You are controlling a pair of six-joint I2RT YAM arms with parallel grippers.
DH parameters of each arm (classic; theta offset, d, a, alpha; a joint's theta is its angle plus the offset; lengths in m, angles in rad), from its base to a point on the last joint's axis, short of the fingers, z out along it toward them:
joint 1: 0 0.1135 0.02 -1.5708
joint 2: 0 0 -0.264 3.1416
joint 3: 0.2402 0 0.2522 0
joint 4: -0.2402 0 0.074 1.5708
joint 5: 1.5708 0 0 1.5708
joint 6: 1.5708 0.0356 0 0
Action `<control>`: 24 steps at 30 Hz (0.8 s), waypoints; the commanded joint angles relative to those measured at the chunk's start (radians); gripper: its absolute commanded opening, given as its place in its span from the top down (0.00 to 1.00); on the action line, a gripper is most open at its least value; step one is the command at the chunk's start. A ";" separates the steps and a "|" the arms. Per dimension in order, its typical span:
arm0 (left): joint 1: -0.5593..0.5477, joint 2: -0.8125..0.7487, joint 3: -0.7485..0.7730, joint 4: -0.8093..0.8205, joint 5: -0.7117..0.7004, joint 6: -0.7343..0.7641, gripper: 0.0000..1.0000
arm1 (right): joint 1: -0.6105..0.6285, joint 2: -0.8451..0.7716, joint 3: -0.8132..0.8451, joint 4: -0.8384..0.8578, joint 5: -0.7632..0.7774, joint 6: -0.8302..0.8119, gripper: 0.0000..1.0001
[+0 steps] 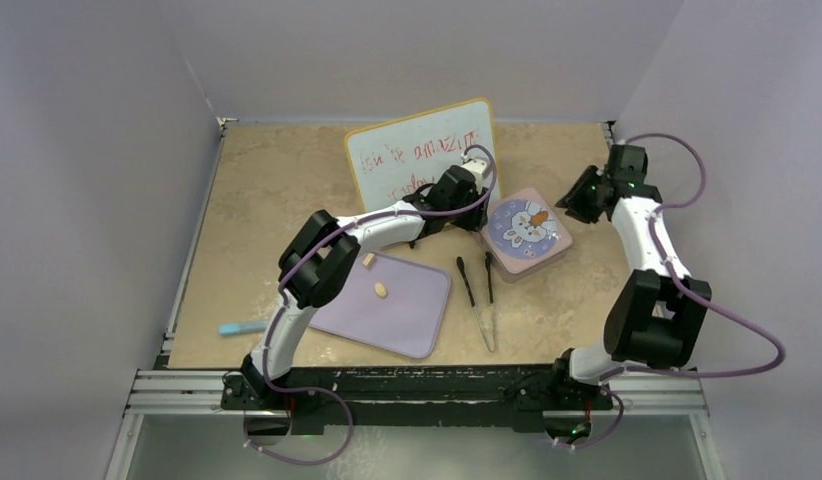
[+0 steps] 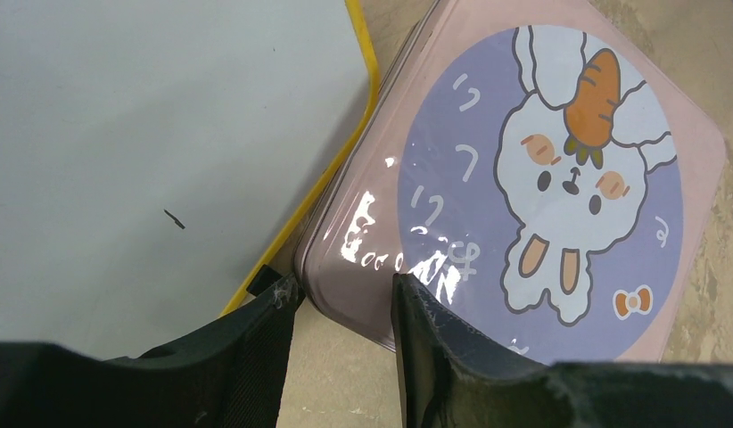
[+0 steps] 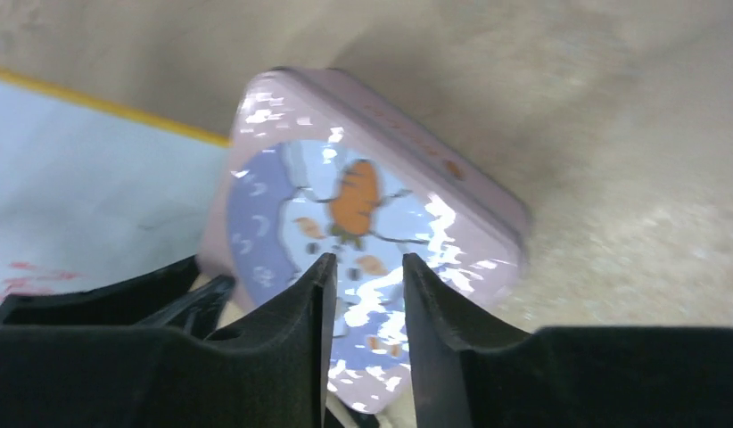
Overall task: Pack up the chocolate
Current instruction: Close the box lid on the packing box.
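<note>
Two tan pieces of chocolate [image 1: 381,291] lie on the lavender tray [image 1: 412,320], one in its middle and one at its far edge. The pale pink box [image 1: 527,232] with a rabbit lid [image 2: 559,178] sits shut at the right. My left gripper [image 1: 475,218] [image 2: 341,294] straddles the box's near-left corner, one finger at the corner's side and the other over the lid's edge. At the box's far-right side my right gripper [image 1: 572,205] [image 3: 363,267] hovers over the lid [image 3: 363,205], open, with nothing between its fingers.
A yellow-rimmed whiteboard [image 1: 417,150] leans just behind the box and touches its left side [image 2: 167,134]. Black-tipped tongs [image 1: 479,295] lie between the tray and the box. A small blue stick [image 1: 242,327] lies at the front left.
</note>
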State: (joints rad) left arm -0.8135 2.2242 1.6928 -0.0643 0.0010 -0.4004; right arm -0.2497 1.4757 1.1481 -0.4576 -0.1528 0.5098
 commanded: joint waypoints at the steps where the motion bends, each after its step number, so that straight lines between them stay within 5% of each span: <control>1: 0.009 0.014 0.005 -0.024 0.012 0.032 0.59 | 0.105 0.067 0.115 0.005 -0.092 -0.096 0.70; 6: 0.009 0.004 -0.005 -0.007 0.039 0.025 0.59 | 0.141 0.140 0.178 0.043 -0.083 -0.117 1.00; 16: 0.007 -0.017 -0.020 -0.002 0.048 0.026 0.59 | 0.150 0.335 0.161 -0.028 0.109 -0.133 1.00; 24: 0.007 -0.028 -0.019 -0.001 0.065 0.026 0.59 | 0.154 0.228 0.207 -0.008 0.074 -0.154 1.00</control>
State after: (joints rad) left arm -0.8101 2.2230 1.6875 -0.0494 0.0486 -0.3992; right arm -0.0982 1.7779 1.3239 -0.4664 -0.0711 0.3927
